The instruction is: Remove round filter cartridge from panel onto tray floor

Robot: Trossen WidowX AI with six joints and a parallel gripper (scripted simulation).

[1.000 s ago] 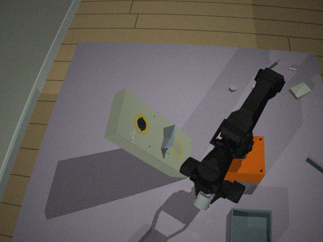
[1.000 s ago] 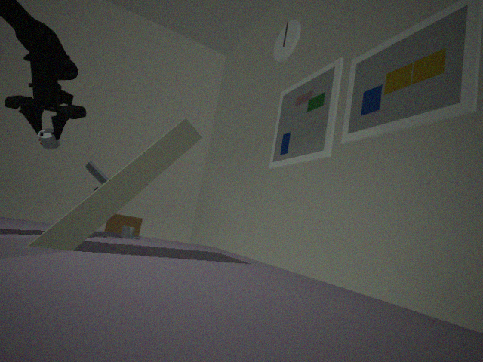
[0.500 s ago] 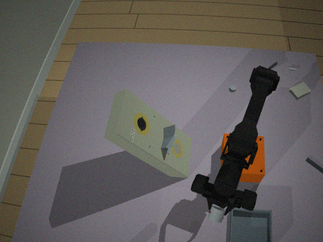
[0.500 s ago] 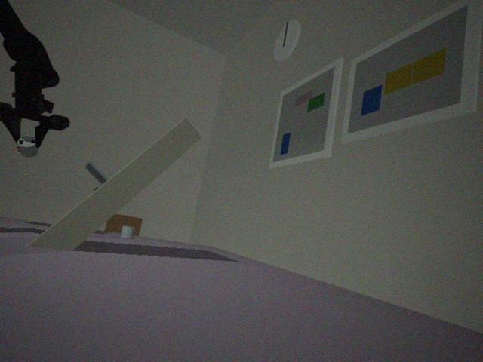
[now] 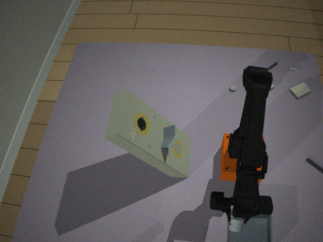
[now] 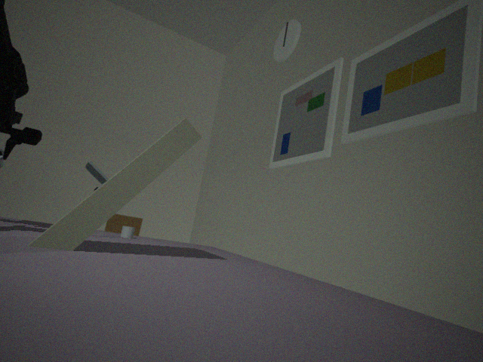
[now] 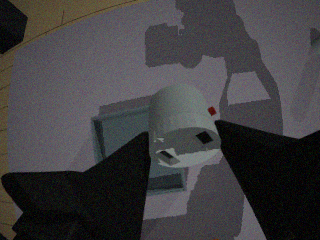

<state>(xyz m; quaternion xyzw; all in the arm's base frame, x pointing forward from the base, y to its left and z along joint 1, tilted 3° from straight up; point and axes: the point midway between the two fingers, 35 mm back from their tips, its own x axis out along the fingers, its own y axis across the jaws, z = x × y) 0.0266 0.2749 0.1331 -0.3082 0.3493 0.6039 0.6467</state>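
Note:
The white filter cartridge (image 5: 236, 225) (image 7: 180, 117) is held between the fingers of my gripper (image 7: 181, 132), which is shut on it. Its slotted face, with two dark slots, points back toward the gripper, and a small red mark shows on its side. The cartridge is up in the air, over the left part of the blue-grey tray (image 5: 270, 229) in the top view; in the wrist view the tray (image 7: 120, 111) lies below and behind it. The service panel (image 5: 114, 122) (image 6: 128, 182) stands tilted, with an empty dark round opening (image 5: 141, 123) inside a yellow ring.
A grey-blue flap (image 5: 169, 132) sticks out from the panel beside a second yellow ring (image 5: 177, 157). An orange block (image 5: 228, 177) is under the arm. A pale box (image 5: 300, 90), a small round piece (image 5: 232, 88) and a dark bar (image 5: 314, 165) lie on the table.

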